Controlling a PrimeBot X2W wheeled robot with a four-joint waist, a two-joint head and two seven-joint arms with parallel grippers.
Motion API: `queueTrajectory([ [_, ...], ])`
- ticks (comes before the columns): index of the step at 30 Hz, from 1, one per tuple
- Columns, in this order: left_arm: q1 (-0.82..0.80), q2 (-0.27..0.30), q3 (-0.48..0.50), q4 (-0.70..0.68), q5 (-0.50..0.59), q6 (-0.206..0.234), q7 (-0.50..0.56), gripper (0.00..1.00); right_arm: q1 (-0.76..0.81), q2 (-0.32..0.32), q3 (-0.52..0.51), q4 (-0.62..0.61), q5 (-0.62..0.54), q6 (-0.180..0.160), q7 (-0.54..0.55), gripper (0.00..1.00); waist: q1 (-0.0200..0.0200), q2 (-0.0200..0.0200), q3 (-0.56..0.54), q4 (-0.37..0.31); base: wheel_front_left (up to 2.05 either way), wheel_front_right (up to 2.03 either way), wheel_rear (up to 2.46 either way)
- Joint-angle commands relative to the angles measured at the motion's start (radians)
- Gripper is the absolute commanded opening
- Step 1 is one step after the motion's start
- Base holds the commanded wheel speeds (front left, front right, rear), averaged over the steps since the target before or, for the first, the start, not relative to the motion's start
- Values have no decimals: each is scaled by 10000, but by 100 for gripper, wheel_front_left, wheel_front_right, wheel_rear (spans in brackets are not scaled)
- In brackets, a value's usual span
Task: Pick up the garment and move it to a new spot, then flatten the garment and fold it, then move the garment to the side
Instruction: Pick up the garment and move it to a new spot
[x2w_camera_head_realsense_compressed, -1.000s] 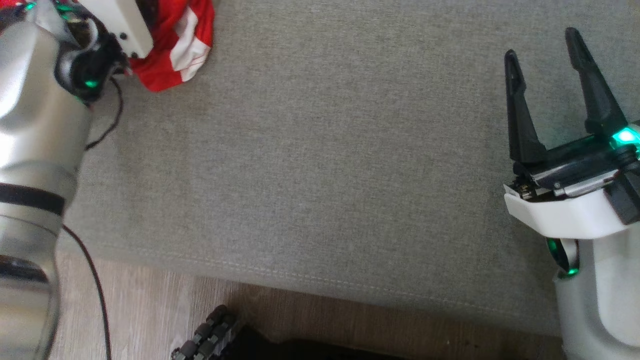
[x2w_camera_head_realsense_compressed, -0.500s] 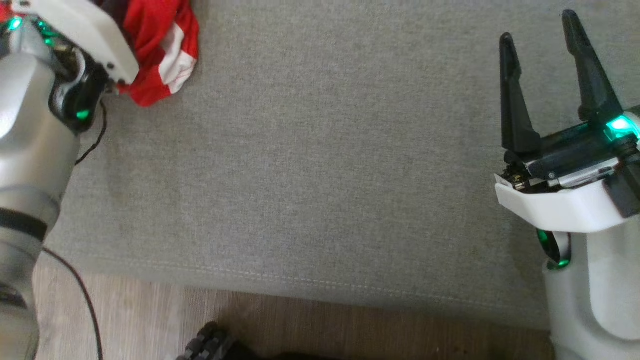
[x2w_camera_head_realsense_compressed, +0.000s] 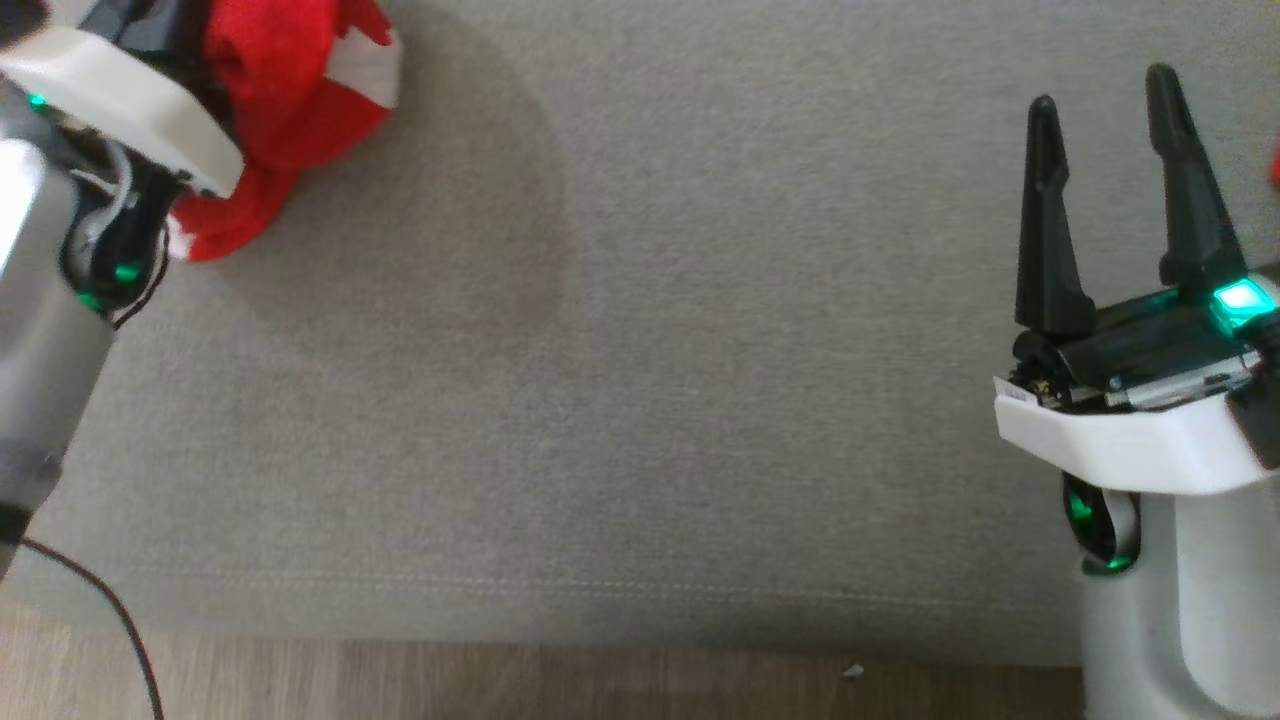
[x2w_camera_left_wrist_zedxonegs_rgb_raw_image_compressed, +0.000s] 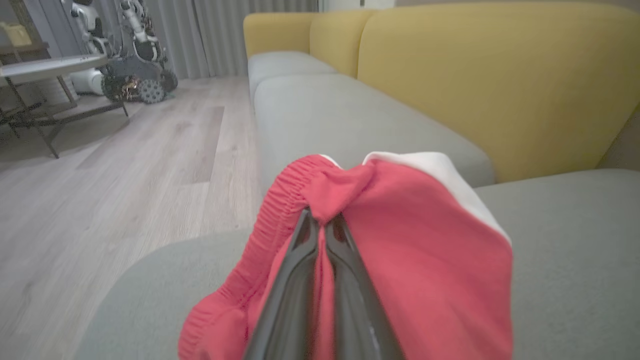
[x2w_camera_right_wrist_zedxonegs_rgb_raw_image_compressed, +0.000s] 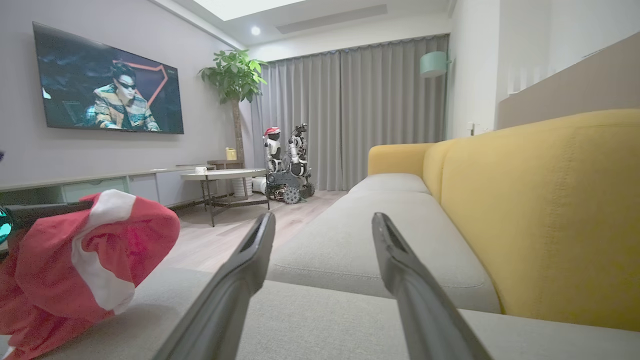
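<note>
Grasp by the left gripper (x2w_camera_left_wrist_zedxonegs_rgb_raw_image_compressed: 322, 222) on the crumpled red garment with white panels (x2w_camera_left_wrist_zedxonegs_rgb_raw_image_compressed: 425, 240), at the far left corner of the grey fabric sofa seat (x2w_camera_head_realsense_compressed: 700, 350). Fingers together, clamped on a fold of red cloth just beside the gathered elastic band; wide apart a second ago, shut within the half-second after.

In the head view, cloth bunched higher against the white wrist housing (x2w_camera_head_realsense_compressed: 130, 100) than before, with a broad soft shadow (x2w_camera_head_realsense_compressed: 470, 200) newly spread over the seat to its right. Read as the bundle coming up off the cushion; contact of its lowest folds with the seat not discernible.

Near the right edge of the seat, right gripper (x2w_camera_head_realsense_compressed: 1100, 90) with fingers apart, holding nothing, well apart from the garment, much as a second ago.

Meaning for the task: grasp made, first step (pick up and carry to a new spot) just under way; flattening, folding and setting aside not yet begun. Single pinch near the band likely to leave the rest trailing as a loose bundle. Open middle of the seat, between the two grippers, judged the natural place for laying it out.

Head camera shifted between pictures; changed position of the seat's front edge and of the pale wood floor (x2w_camera_head_realsense_compressed: 500, 690) not to be taken as moves.
</note>
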Motion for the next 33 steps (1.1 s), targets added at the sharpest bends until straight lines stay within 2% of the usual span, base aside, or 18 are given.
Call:
queueTrajectory([
  [1, -135, 647, 656, -516, 91, 165, -120, 0, 130, 178, 178, -398, 130, 19, -42, 100, 0, 0, -489, -422, 0, 0, 0],
  [6, 1105, 1086, 1538, -2144, 426, 1090, -125, 0, 601, 213, 118, -357, 495, 19, -42, 100, 0, 0, -1095, -639, 0, 0, 0],
  [8, 1623, 1169, 1723, -2670, 494, 1331, -125, 0, 777, 215, 105, -326, 618, 19, -42, 100, 0, 0, -1325, -635, 0, 0, 0],
  [17, 3004, 1216, 1982, -4932, 681, 1924, -127, 0, 990, 218, 46, -397, 722, 19, -42, 100, 0, 0, -1917, -740, 0, 0, 0],
  [19, 3008, 978, 1739, -5687, 894, 2067, -110, 0, 976, 218, -15, -506, 779, 19, -42, 100, 0, 0, -1921, -912, 0, 0, 0],
  [23, 2725, 311, 1299, -6246, 1147, 2242, 15, 0, 939, 219, -72, -613, 836, 19, -42, 100, 0, 0, -1738, -1255, 0, 0, 0],
  [25, 2470, -88, 1042, -6190, 1395, 2340, 20, 0, 863, 219, -48, -675, 844, 19, -42, 100, 0, 0, -1528, -1491, 0, 0, 0],
  [26, 2470, -88, 1042, -6190, 1395, 2340, 20, 0, 863, 219, -48, -675, 844, 19, -42, 100, 0, 0, -1528, -1491, 0, 0, 0],
  [30, 1958, -1144, 591, -5729, 1776, 2405, -30, 0, 665, 219, -15, -818, 853, 19, -42, 100, 0, 0, -1033, -1985, 0, 0, 0],
  [31, 1764, -1628, 370, -5320, 1973, 2362, -59, 0, 584, 219, -27, -895, 876, 19, -42, 100, 0, 0, -770, -2234, 0, 0, 0],
  [33, 1679, -1841, 290, -5084, 2090, 2342, -75, 0, 548, 219, -19, -923, 890, 19, -42, 100, 0, 0, -641, -2360, 0, 0, 0],
])
